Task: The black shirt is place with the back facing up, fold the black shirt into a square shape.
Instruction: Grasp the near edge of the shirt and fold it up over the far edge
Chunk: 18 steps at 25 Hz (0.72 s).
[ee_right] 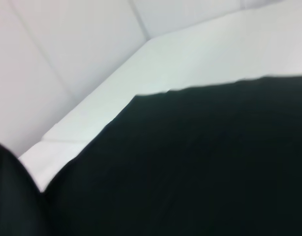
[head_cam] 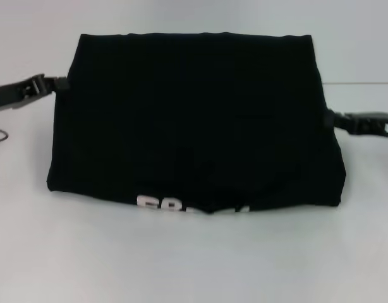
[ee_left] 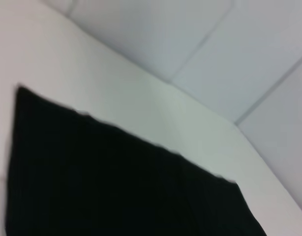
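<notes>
From the head view, the black shirt point(head_cam: 194, 120) is held partly lifted off the white table point(head_cam: 194, 259), filling the middle of the scene between the two arms. Its near edge shows a strip of white lettering point(head_cam: 191, 205), partly tucked under. The left gripper point(head_cam: 60, 83) reaches in well above the table and nearly level from the robot's left side, its tip meeting the shirt's left edge near the far corner; the fabric begins right at that tip and spreads away from it toward the right arm. The right gripper point(head_cam: 328, 118) comes in the same way from the right side, roughly level, its tip against the shirt's right edge about halfway along. Each tip is dark against dark cloth, so I cannot tell whether either is spread or pinching the fabric.

In the left wrist view, the shirt point(ee_left: 116, 182) fills the area close to the camera, with its straight far edge running across bare table point(ee_left: 116, 88) toward the wall beyond.

In the right wrist view, the shirt point(ee_right: 190, 162) again lies close under the camera, one corner visible against the table point(ee_right: 200, 54), with the wall behind.
</notes>
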Tool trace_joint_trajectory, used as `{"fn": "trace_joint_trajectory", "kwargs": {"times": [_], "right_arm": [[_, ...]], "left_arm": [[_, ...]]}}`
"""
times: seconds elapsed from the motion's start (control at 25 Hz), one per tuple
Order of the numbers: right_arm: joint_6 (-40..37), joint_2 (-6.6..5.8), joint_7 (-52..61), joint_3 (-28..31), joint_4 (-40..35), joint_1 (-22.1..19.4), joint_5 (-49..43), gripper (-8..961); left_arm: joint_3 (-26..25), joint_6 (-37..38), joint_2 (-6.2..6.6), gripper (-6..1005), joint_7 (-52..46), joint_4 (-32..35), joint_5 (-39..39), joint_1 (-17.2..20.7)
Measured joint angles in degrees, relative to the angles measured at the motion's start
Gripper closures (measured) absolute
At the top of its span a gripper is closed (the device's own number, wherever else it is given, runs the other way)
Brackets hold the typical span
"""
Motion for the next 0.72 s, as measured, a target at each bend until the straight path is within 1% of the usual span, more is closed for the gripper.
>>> {"fn": "trace_joint_trajectory", "kwargs": {"times": [0.16,0.24,0.32,0.36,0.52,0.64,0.72], "right_arm": [[10.05,1.33,-0.57,-0.73,1.52,4.14,0.48,918],[14.34,1.78,-0.79,-0.99,2.3,6.12,0.57,918],[19.05,2.08,-0.83,-1.18,3.32,8.05,0.6,918],[21.19,2.12,-0.83,-1.2,3.94,8.93,0.6,918],[26.89,2.38,-0.83,-1.2,5.46,11.57,0.63,918],[29.74,2.81,-0.83,-1.2,5.47,12.39,0.69,918],[31.11,2.87,-0.83,-1.2,5.84,12.66,0.72,918]], "left_arm": [[0.0,-8.62,-0.19,900,5.58,-3.71,-4.68,-1.56],[0.0,-12.48,-0.2,898,8.99,-5.44,-6.42,-2.61],[-0.01,-13.89,-0.2,897,10.07,-5.97,-6.84,-3.07],[-0.03,-18.73,-0.24,897,13.2,-7.65,-7.21,-4.66],[-0.03,-23.61,-0.41,894,16.83,-9.04,-8.32,-6.2],[-0.03,-26.41,-0.62,892,19.99,-9.76,-10.06,-6.91],[-0.02,-27.56,-0.88,891,21.7,-10.02,-11.15,-7.13]]}}
